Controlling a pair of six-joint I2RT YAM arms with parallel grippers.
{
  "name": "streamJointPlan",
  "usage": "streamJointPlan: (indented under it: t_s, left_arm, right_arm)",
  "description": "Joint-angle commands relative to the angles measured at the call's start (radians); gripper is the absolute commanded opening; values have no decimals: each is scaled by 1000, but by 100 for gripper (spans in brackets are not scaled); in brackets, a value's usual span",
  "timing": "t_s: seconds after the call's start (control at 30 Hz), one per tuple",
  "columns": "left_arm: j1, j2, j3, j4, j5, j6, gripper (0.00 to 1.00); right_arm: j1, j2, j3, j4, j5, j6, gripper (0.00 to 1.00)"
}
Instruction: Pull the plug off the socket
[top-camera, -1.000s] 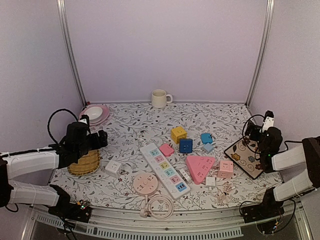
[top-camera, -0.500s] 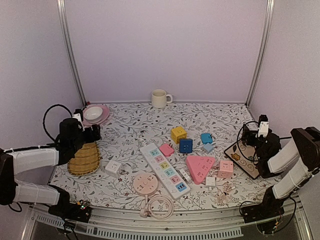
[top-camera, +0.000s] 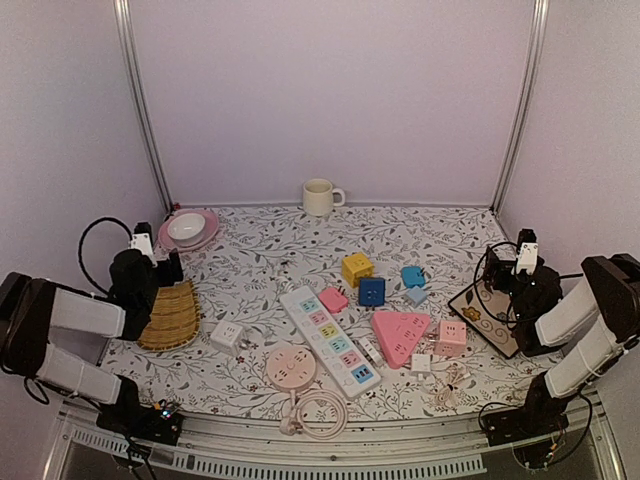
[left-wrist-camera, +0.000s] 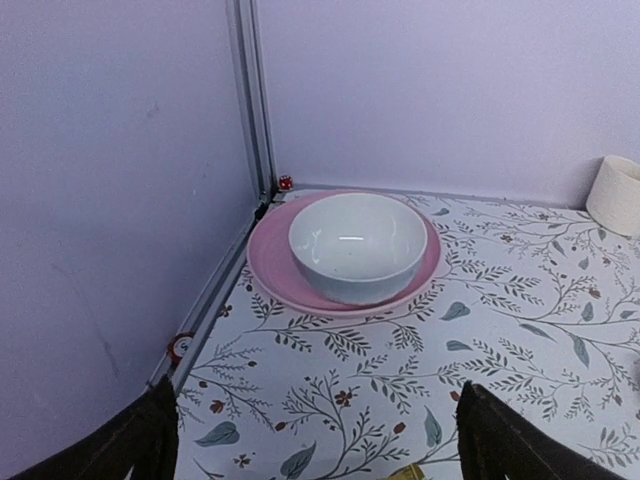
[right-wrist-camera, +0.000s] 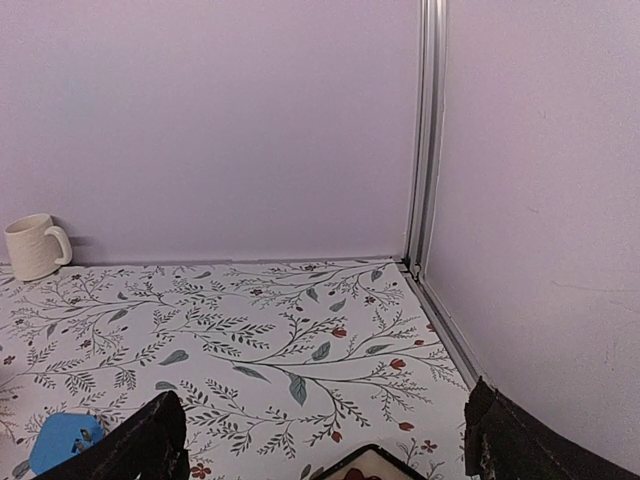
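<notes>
A white power strip with coloured sockets lies at the table's middle. A round pink socket with a coiled cord lies in front of it. A pink triangular socket lies to its right, with a small white plug and loose cable beside it; I cannot tell what the plug is pushed into. My left gripper is open and empty at the far left, over a woven basket. My right gripper is open and empty at the far right.
Cube sockets: white, yellow, blue, light blue, pink. A white bowl sits on a pink plate at back left. A cream mug stands at the back wall. A patterned tray lies under the right gripper.
My left arm has drawn back to the left, away from the table's middle. My right arm shifted slightly a second ago and has since stayed still. Both stay open.
</notes>
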Motion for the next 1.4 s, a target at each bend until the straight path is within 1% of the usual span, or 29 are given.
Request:
streamJointPlan:
  t_s: [0.0, 0.1, 0.13, 0.23, 0.27, 0.3, 0.33, 0.37, 0.4, 0.47, 0.53, 0.63, 1.37]
  left_arm:
    - [12, 83, -109, 443, -75, 112, 97]
    - [26, 102, -113, 467, -10, 91, 97]
    - [30, 130, -117, 501, 3, 89, 97]
    - [40, 272, -130, 684, 33, 105, 97]
    - [35, 285, -124, 688, 34, 117, 97]
    - [40, 256, -104, 592, 65, 100, 97]
    - [58, 244, -96, 550, 125, 92, 97]
    - [68, 258, -94, 580, 159, 105, 97]
    - [70, 267, -90, 587, 158, 110, 97]
    - [82, 250, -76, 525, 194, 93, 97]
    - [102, 257, -75, 536, 237, 89, 97]
    - [104, 259, -74, 536, 240, 87, 97]
    - [104, 256, -76, 537, 239, 88, 97]
  right_arm:
    - [1, 4, 4, 40, -9, -9, 99]
    - [1, 4, 2, 44, -10, -11, 99]
    - [0, 4, 2, 45, -10, -12, 99]
    - [1, 5, -1, 50, -14, -12, 99]
    - [1, 5, -1, 51, -15, -12, 99]
    - [1, 3, -1, 52, -16, -13, 99]
    - [1, 4, -1, 52, -17, -14, 99]
    - [2, 4, -1, 51, -16, -14, 99]
    - [1, 4, -1, 51, -17, -14, 99]
    - [0, 4, -1, 51, -18, -14, 99]
    - [0, 4, 3, 42, -15, -14, 99]
    - [-3, 6, 27, -1, -4, -4, 99]
    - [-2, 7, 28, 0, -5, -2, 99]
